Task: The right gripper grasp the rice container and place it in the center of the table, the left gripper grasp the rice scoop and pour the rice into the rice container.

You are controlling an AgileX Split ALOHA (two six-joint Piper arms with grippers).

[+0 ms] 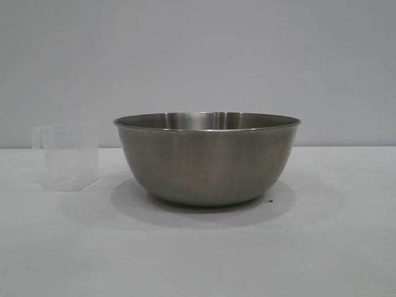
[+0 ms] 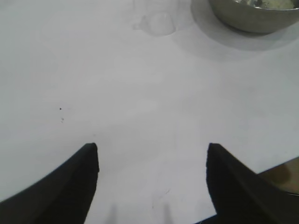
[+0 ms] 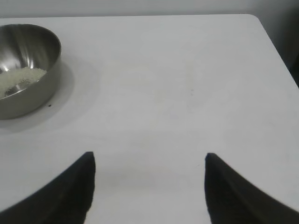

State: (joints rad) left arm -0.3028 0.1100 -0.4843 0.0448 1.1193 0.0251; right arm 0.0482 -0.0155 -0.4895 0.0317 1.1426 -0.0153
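Note:
The steel rice container (image 1: 207,158) stands upright in the middle of the white table (image 1: 198,253). Rice (image 3: 18,79) lies in its bottom. The clear plastic rice scoop (image 1: 67,156) stands upright on the table to the left of the bowl, apart from it; the left wrist view shows it faintly (image 2: 159,21) beside the bowl (image 2: 257,14). My left gripper (image 2: 153,151) is open over bare table, well short of the scoop. My right gripper (image 3: 149,158) is open too, over bare table, away from the bowl (image 3: 28,70). Neither holds anything.
The table's far edge and rounded corner (image 3: 254,18) show in the right wrist view. A plain grey wall (image 1: 198,55) stands behind the table. A small dark speck (image 1: 270,200) lies by the bowl's base.

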